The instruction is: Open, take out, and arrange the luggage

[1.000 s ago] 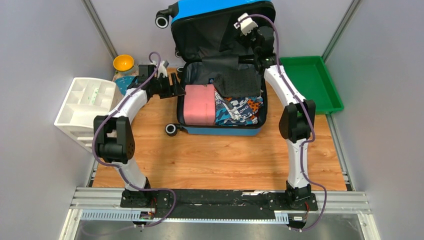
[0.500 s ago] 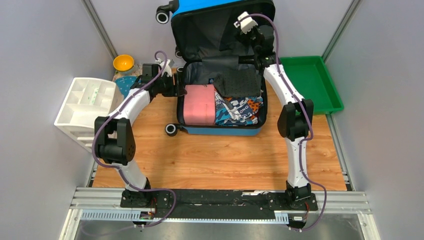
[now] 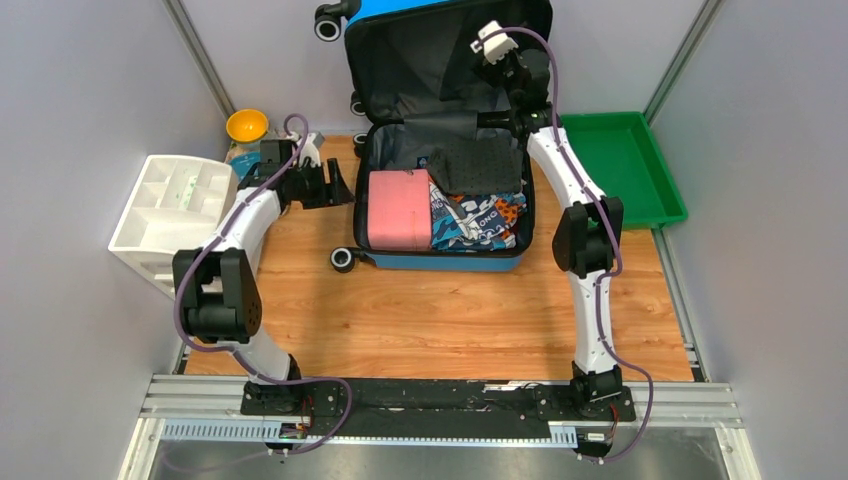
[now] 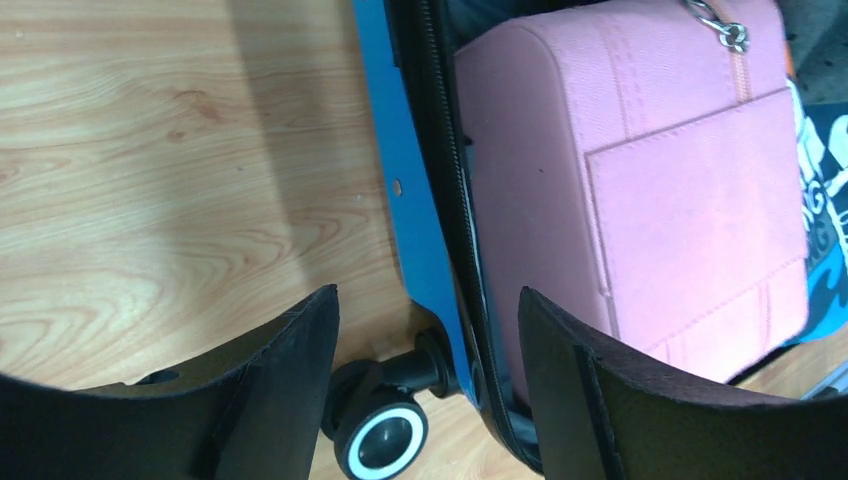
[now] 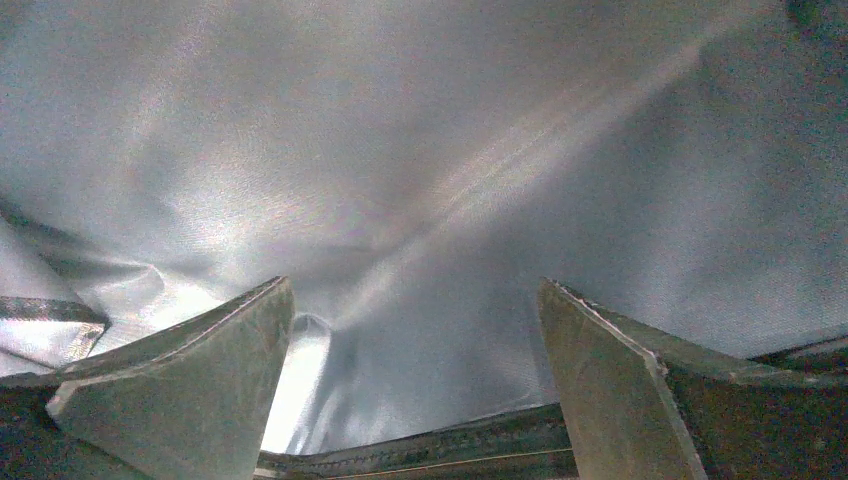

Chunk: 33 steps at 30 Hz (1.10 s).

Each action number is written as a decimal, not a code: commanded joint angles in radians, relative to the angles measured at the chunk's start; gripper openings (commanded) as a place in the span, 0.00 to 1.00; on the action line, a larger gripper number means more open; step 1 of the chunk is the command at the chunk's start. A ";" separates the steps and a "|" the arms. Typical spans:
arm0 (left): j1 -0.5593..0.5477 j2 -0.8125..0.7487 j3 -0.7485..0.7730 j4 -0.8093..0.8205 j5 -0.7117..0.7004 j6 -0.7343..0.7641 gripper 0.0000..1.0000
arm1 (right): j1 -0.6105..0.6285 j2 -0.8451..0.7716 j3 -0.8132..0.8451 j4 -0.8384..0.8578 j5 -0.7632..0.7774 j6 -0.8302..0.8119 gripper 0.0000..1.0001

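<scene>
a top view shows the luggage [image 3: 440,262], a glossy bright-blue hard-shell suitcase, lying open at the far middle of a wood-grain table [image 3: 440,330]. its lid stands upright against the back wall, and dark grey fabric lines the inside of the lid. in the lower shell a rectangular pink bag [image 4: 640,200] fills the left side. the bag is smooth and leather-like, with stitched seams, a flat patch pocket and a small metal ring pull [image 4: 725,30]. beside it on the right lie a crumpled printed cloth [image 3: 475,222] in blue, white and orange, and above that a dark textured cloth [image 3: 480,165]. a black zip track [image 4: 445,200] runs along the shell's rim, and a black wheel with a white ring [image 4: 380,440] sticks out at the near left corner. the left gripper [image 4: 428,300] hangs just left of the suitcase over the table, its two curved black fingers spread wide and holding nothing. the right gripper [image 5: 415,290] reaches up into the raised lid, its wedge-shaped fingers released and wide apart, facing the sheeny, slightly puckered lining; whether they touch it cannot be told. a white compartmented organiser [image 3: 170,215] sits at the left edge with a round orange bowl [image 3: 246,125] behind it. a shallow green plastic tray [image 3: 625,165] lies to the right of the suitcase.
</scene>
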 commanded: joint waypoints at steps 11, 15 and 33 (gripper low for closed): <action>-0.112 0.243 0.159 -0.109 0.038 0.066 0.55 | -0.061 -0.016 -0.002 0.152 0.029 0.010 1.00; -0.111 0.225 0.124 -0.208 0.053 0.187 0.04 | -0.061 -0.074 -0.080 0.166 0.010 0.018 1.00; -0.071 0.036 -0.094 -0.235 0.052 0.206 0.30 | -0.064 -0.272 -0.252 -0.055 -0.173 0.105 0.99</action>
